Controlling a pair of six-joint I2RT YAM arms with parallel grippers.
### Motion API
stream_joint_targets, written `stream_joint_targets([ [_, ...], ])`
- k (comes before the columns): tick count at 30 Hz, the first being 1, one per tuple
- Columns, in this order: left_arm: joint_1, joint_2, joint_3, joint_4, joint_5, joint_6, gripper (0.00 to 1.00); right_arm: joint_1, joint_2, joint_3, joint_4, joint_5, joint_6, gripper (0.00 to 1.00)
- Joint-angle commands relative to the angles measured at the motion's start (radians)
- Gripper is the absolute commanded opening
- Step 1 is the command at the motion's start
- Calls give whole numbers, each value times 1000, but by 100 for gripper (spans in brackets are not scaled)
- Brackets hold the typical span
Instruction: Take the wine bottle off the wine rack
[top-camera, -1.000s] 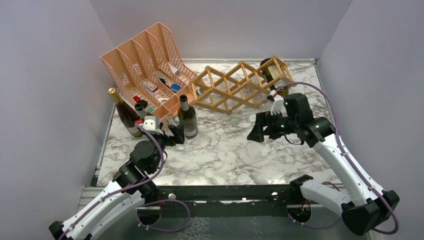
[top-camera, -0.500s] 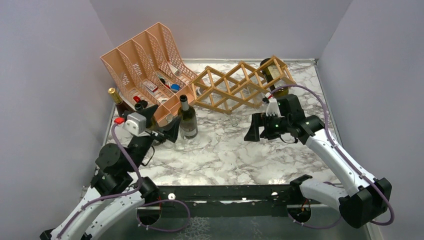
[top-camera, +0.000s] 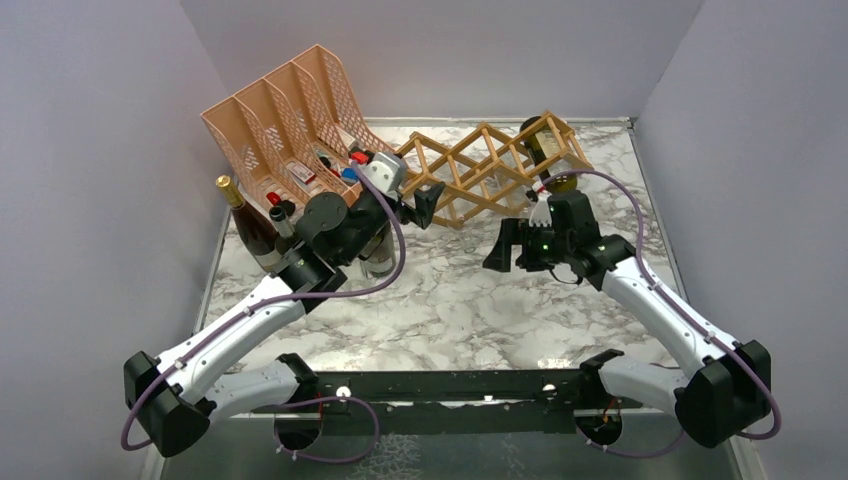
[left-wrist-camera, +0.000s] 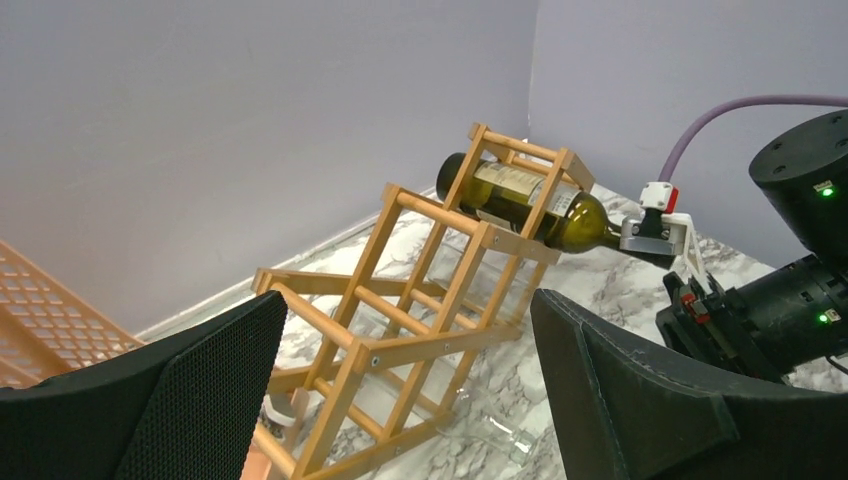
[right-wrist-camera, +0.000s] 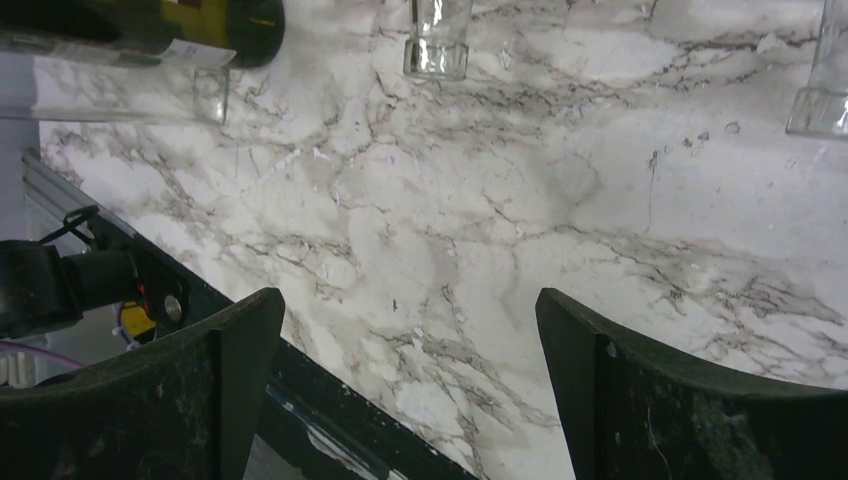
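wooden wine rack (left-wrist-camera: 420, 300), wine bottle (left-wrist-camera: 525, 205) inside

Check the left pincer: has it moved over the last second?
Yes. The left pincer has swung from beside the standing bottles, away from the arm bases and rightward, to the near left end of the light tan wooden lattice wine rack, fingers open.

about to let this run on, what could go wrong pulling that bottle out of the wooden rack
The wine bottle lies tilted in the top cell at the far end of the wine rack, so a sideways pull could drag or tip the light lattice. The left gripper and right gripper are both open close to the rack, and the arms could collide. Upright bottles stand beside the left arm's wrist and might get knocked over.
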Motion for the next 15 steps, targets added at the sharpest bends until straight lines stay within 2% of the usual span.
stream_joint_targets([
  [1,-2,4,-1,152,32,38,99,5,33,8,125,60,26,99],
  [9,11,-97,-140,230,185,120,99,37,129,-18,352,125,23,95],
  [15,34,-139,-199,288,159,64,98,116,255,3,523,200,12,90],
])
